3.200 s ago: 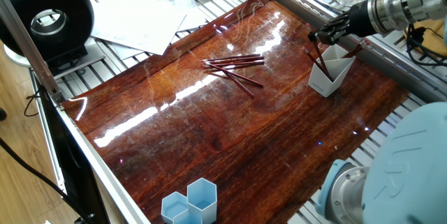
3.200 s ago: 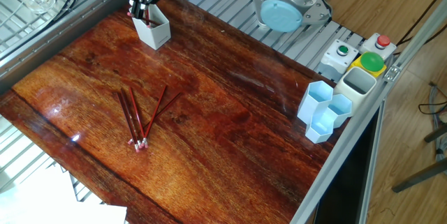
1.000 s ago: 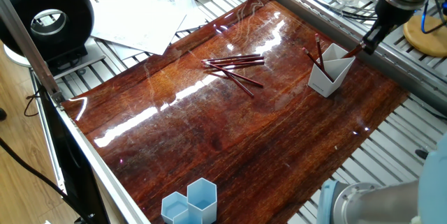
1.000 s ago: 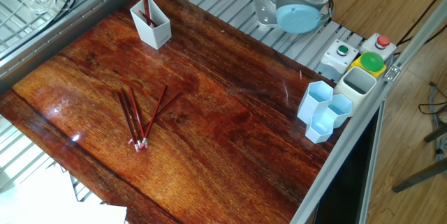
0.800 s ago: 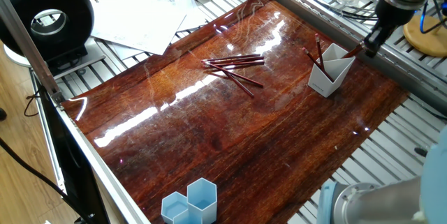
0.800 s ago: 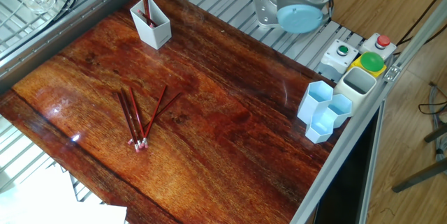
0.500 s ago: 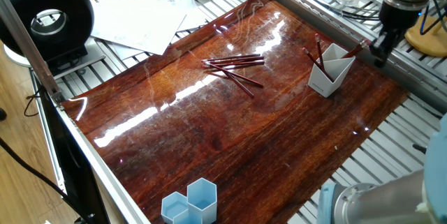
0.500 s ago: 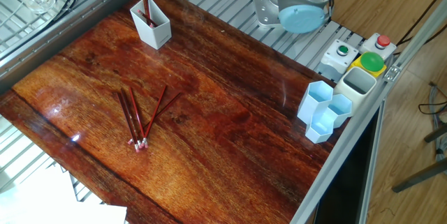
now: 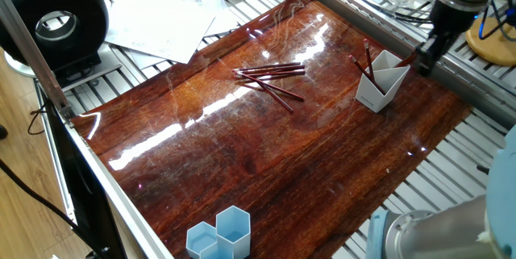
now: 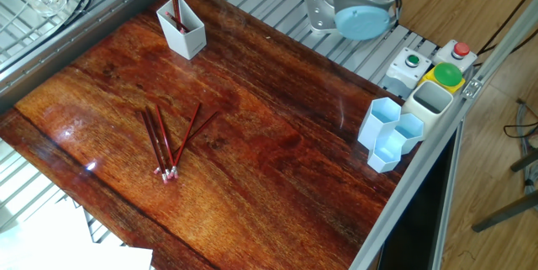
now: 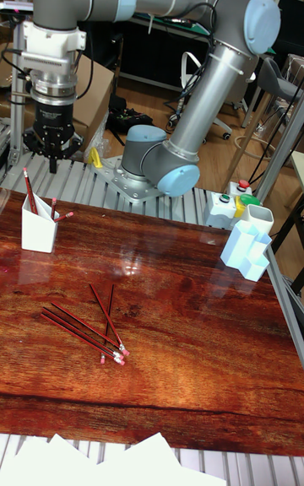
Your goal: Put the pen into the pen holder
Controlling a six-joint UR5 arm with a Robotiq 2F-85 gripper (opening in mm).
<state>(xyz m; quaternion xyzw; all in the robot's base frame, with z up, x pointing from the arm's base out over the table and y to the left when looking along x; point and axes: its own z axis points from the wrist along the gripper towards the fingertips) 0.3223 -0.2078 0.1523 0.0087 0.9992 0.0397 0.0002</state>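
White pen holder [image 11: 39, 230] is set at the table [image 9: 266, 154] edge; pens [image 11: 30, 191] lean inside; the hand [image 11: 51, 157], raised, looks empty, fingers nearly shut.

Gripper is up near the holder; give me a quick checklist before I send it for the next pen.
1. Gripper clear above the pen holder: ok.
2. Jaws empty: ok, nothing seen between them; nearly shut.
3. Holder upright, pens standing inside: ok.
4. Loose pens still on the table: ok, one crossed pile.
5. One pen free to pick alone: not ok, they overlap.
6. Path to the pile: ok.
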